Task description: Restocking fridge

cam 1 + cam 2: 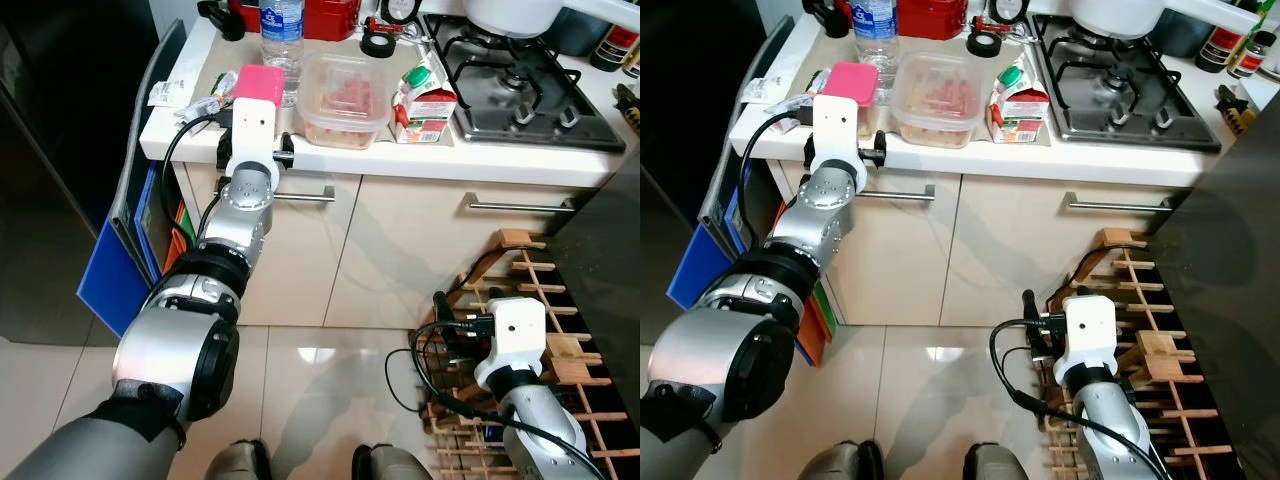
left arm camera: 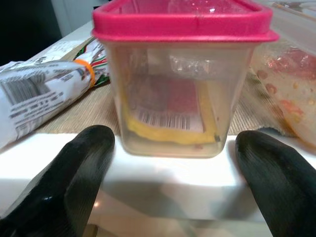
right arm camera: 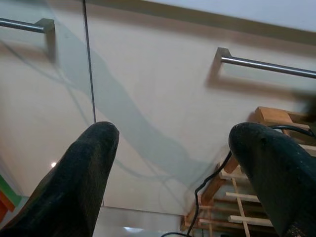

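Observation:
A clear tub with a pink lid (image 2: 180, 74) stands near the front edge of the white counter (image 1: 480, 158); a yellow-edged packet with a barcode lies inside it. My left gripper (image 2: 175, 143) is open at the counter's edge. Its two black fingers (image 2: 84, 168) sit just short of the tub, one on each side, not touching it. In the left eye view my left arm reaches up to the pink-lidded tub (image 1: 262, 83). My right gripper (image 3: 180, 143) is open and holds nothing. It hangs low beside a wooden rack (image 1: 540, 300) and faces the cabinet doors.
On the counter are a clear box of red food (image 1: 340, 100), a carton (image 1: 422, 100), a water bottle (image 1: 283, 40) and a wrapped packet (image 2: 39, 94). A gas hob (image 1: 525, 80) is at the right. A blue board (image 1: 125, 250) leans beside the dark fridge (image 1: 50, 150).

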`<state>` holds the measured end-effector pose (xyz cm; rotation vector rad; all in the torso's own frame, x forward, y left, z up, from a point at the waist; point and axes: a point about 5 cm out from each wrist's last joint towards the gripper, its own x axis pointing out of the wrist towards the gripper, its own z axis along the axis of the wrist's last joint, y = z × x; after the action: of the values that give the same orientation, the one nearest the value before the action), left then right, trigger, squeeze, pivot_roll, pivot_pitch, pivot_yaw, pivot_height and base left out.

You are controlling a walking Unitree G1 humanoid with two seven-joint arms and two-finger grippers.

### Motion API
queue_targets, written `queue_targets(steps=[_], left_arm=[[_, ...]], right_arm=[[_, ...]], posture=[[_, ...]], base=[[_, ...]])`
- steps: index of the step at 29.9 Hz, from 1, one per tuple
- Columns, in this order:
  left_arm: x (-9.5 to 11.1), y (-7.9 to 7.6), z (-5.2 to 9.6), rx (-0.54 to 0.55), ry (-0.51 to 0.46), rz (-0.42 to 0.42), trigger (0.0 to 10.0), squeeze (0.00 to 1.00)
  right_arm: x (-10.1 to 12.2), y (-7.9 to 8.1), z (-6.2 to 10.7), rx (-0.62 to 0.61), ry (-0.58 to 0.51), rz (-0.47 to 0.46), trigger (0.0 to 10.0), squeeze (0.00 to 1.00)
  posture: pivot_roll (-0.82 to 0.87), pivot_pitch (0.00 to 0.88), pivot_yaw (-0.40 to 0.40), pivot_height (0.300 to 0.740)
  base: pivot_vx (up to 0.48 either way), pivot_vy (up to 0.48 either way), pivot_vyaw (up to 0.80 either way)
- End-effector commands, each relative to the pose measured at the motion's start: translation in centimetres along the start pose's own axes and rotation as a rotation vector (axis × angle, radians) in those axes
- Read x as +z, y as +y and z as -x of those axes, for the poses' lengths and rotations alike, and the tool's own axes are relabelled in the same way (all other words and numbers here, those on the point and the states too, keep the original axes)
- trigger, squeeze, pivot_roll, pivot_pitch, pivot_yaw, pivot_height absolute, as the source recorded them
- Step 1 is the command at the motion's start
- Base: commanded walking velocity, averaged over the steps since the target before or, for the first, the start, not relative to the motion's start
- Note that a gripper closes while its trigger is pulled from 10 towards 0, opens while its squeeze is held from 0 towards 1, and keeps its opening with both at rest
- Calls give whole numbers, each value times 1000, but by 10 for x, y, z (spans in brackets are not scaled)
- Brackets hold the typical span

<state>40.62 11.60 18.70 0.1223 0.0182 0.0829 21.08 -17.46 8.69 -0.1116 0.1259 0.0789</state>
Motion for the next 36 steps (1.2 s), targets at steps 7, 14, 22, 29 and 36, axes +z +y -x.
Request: queue_targets(steps=[7, 14, 22, 29, 36], left_arm=[[-25, 8, 10, 45, 47, -41, 10000, 0], [-40, 8, 40, -52, -45, -3, 10000, 0], [-53, 7, 87, -213, -123, 90, 10000, 0], [-54, 22, 127, -356, -187, 97, 10000, 0], [-100, 33, 142, -400, -1, 116, 10000, 0]], right_arm=[[-1, 1, -5, 36, 6, 16, 10000, 0], [2, -9, -22, 20, -27, 17, 10000, 0], [17, 2, -43, 38, -103, -8, 10000, 0], [28, 8, -54, 37, -151, -35, 10000, 0], [27, 11, -51, -11, -164, -77, 10000, 0]], posture=[[-173, 63, -64, 719], [-98, 0, -63, 719], [-47, 0, -52, 719], [-27, 0, -40, 719], [-43, 0, -28, 719]], base=[[0, 0, 0], [0, 0, 0], [0, 0, 0], [0, 0, 0], [0, 0, 0]])
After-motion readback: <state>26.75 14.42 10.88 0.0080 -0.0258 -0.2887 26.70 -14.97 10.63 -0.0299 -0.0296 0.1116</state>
